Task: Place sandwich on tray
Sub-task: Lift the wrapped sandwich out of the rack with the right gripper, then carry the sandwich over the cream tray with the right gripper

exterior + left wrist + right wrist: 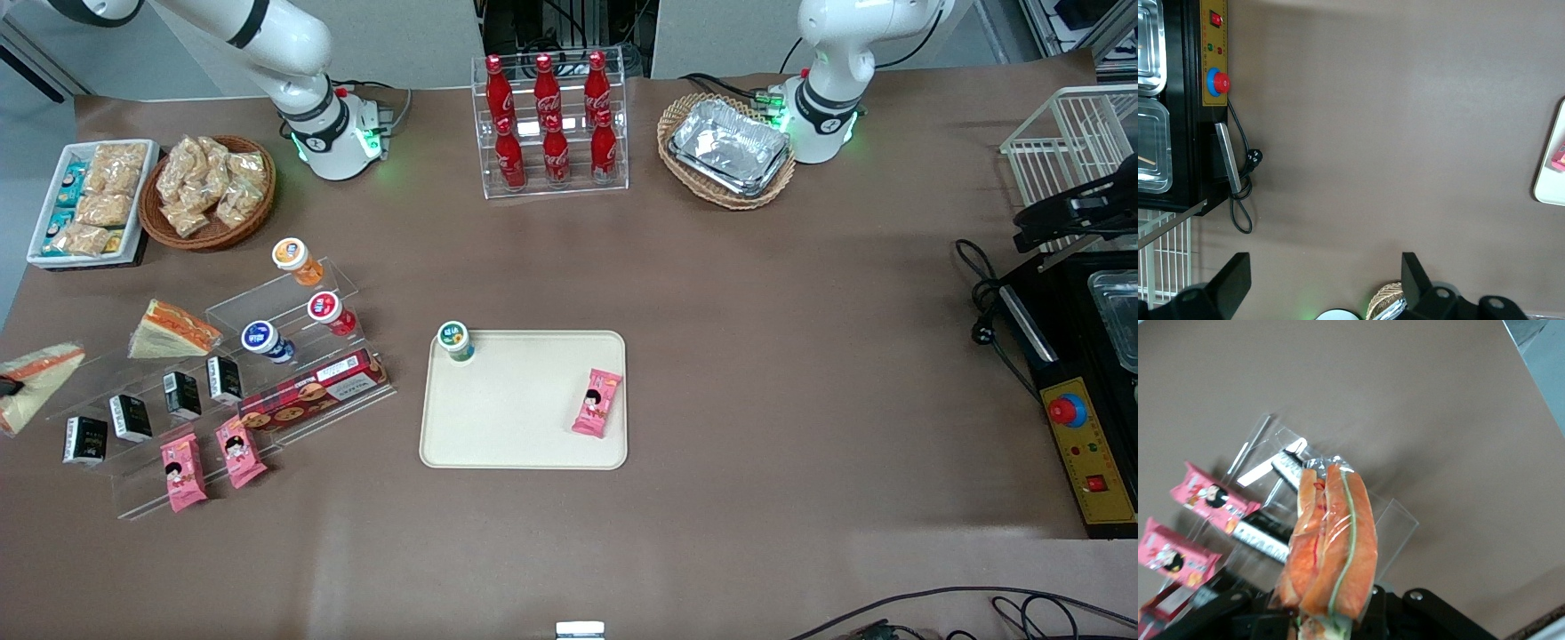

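Observation:
The sandwich (36, 378), a pale cream wedge in clear wrap with an orange strip along one edge, hangs at the working arm's end of the table, beside the clear acrylic stand (222, 391). My right gripper (7, 387) barely shows there. In the right wrist view the gripper (1328, 617) is shut on the sandwich (1335, 547), whose orange and green edge faces the camera, above the acrylic stand (1391, 520). The cream-beige tray (524, 444) lies flat mid-table, well away from the gripper; its corner also shows in the left wrist view (1551, 183).
On the tray stand a green-lidded cup (455, 340) and a pink snack pack (597, 403). A darker orange-topped wedge (173, 329), small bottles, black cartons and pink packs (187, 471) sit on the stand. A cola rack (551, 124), baskets and a black machine (1085, 400) line the edges.

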